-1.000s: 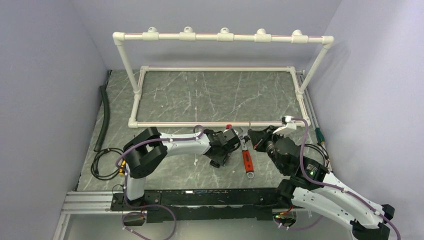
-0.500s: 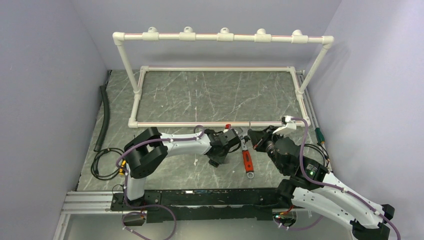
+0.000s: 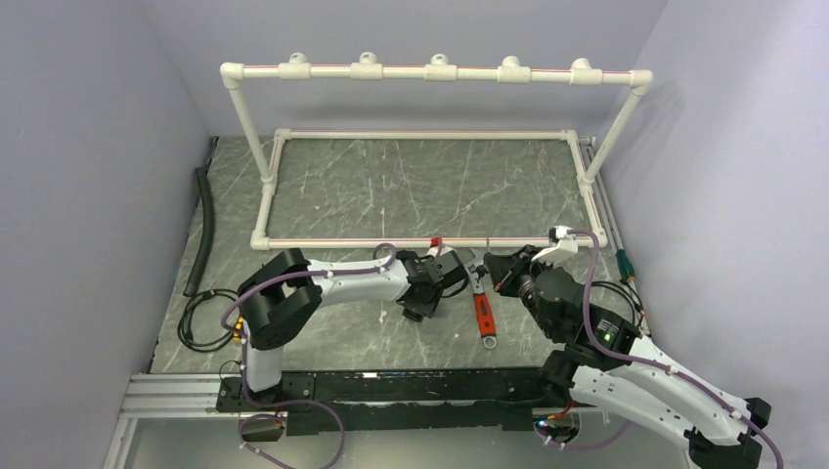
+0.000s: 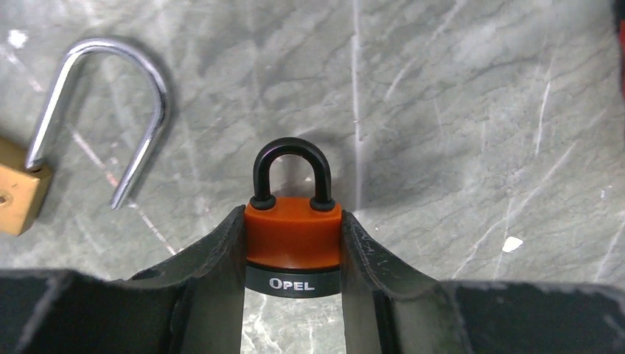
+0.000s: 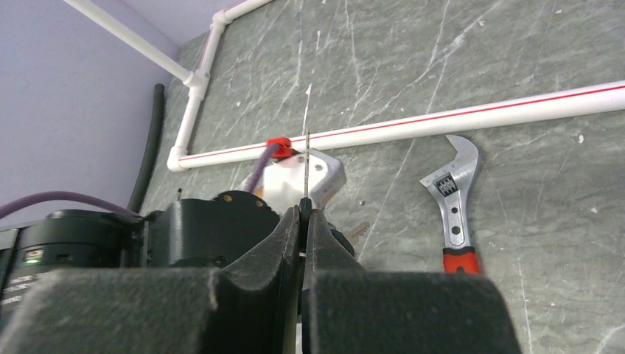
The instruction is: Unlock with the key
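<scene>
Left wrist view shows the left gripper clamped on the closed padlock; the right gripper pinches the key, not yet inserted.

the left gripper and the right gripper face each other close together around the middle of the bench, with a red-handled wrench lying between them towards the near edge. a white pipe frame fills the far half, a black hose runs along the left edge, and a coiled cable sits towards the near left corner.
</scene>
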Motion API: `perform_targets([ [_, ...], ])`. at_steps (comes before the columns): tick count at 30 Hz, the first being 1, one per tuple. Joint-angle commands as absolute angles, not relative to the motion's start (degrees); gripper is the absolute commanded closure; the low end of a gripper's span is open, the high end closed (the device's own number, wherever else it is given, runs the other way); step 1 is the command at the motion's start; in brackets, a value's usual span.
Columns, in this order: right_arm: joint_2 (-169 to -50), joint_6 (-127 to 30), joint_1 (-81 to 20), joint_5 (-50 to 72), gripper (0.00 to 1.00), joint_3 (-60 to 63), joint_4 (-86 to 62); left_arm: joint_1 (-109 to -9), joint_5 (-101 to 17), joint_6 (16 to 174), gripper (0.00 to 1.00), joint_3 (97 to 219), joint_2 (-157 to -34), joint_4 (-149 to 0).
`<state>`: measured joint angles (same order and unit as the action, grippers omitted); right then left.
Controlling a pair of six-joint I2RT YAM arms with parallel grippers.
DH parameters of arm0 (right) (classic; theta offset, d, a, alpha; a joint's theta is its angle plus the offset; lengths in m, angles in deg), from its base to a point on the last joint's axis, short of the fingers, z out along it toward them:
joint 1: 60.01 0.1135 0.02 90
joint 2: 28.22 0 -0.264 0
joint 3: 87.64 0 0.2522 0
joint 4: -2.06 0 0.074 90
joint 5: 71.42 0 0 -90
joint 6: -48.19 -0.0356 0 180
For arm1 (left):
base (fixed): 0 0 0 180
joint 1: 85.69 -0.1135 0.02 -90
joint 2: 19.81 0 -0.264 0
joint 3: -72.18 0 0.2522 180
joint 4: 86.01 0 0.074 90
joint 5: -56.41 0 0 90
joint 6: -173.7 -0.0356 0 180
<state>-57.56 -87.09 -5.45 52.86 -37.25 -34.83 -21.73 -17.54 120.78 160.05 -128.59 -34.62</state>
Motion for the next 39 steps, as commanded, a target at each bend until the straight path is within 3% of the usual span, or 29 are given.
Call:
perform_targets([
  [1, -58.3, -87.8, -5.4, 53.6, 1.0, -37.3, -33.6, -22.2, -11.1, 126.7, 1.0, 160.2, -120.8, -32.5],
  [10, -59.5, -88.5, -5.4, 53.3, 1.0, -37.1, -32.8, -25.6, -9.2, 133.0, 1.0, 156.9, -109.7, -33.3],
  [19, -61.2, -89.4, -5.4, 52.2, 1.0, -37.2, -31.4, -32.8, -19.3, 132.5, 1.0, 146.3, -95.9, -45.8],
  [39, -71.5, -88.5, -5.3, 37.9, 1.0, -39.5, -16.8, -48.6, -45.1, 146.1, 1.0, 149.0, -95.8, -45.5],
])
